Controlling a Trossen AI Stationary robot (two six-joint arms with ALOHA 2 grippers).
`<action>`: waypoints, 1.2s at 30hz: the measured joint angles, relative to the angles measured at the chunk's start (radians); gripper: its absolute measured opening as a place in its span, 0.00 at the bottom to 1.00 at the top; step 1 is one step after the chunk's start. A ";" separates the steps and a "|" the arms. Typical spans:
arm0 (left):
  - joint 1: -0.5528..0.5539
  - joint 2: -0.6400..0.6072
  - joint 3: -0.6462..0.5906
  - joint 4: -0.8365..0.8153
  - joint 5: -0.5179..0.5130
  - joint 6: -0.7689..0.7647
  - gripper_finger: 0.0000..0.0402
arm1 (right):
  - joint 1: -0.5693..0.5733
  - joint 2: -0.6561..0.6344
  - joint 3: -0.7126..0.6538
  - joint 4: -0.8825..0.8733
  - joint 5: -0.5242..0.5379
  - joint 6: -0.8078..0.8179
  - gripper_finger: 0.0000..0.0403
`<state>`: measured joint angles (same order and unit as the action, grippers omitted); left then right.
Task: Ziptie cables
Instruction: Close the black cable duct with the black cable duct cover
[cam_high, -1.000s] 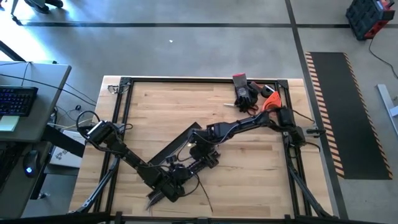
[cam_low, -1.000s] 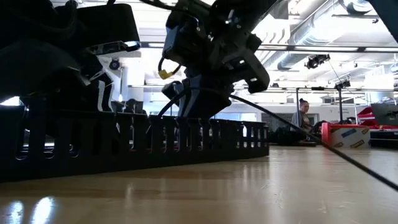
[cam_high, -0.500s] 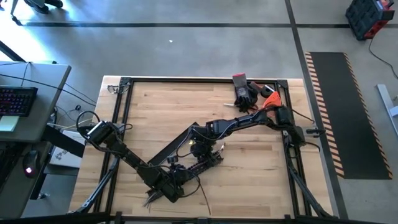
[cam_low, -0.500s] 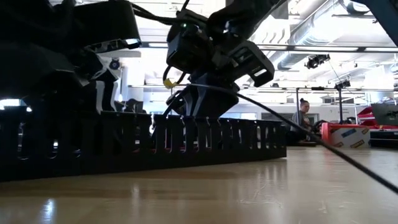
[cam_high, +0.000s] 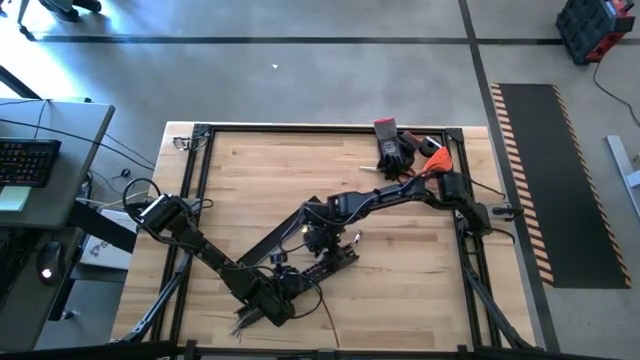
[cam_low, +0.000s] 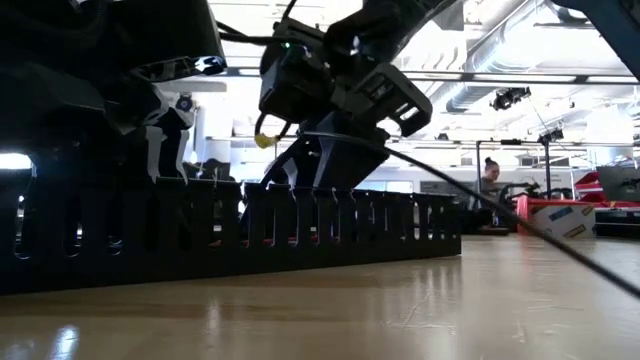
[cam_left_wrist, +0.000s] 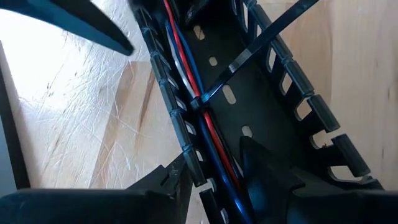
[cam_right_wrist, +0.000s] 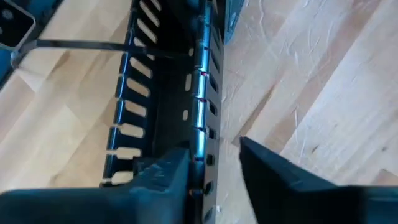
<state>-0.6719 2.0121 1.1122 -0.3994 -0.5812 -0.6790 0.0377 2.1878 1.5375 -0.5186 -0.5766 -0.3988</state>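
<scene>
Cables: red, blue, grey wires inside slotted black duct, zip tie around them.
Left gripper: fingers spread astride duct wall.
Right gripper: fingers apart over duct edge.

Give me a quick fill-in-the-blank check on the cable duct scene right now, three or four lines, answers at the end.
1. The cables run inside a slotted black ____.
2. Besides blue and white, one wire in the bundle is ____.
3. A black ____ is looped around the bundle, its tail sticking out over the wood.
4. The slotted duct lies on a ____ table.

Missing words: duct; red; ziptie; wooden
</scene>
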 joint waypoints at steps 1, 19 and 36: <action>0.000 0.000 0.000 0.001 0.000 0.000 0.26 | 0.002 0.000 0.012 -0.016 0.009 -0.008 0.33; -0.004 0.000 -0.002 0.006 -0.004 -0.008 0.26 | 0.171 -0.024 0.114 -0.102 0.508 -0.113 0.42; -0.007 0.000 -0.002 0.009 -0.007 -0.016 0.26 | 0.211 -0.147 0.103 -0.130 0.581 -0.111 0.39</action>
<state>-0.6785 2.0125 1.1103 -0.3901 -0.5880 -0.6952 0.2490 2.0413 1.6402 -0.6486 0.0042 -0.5101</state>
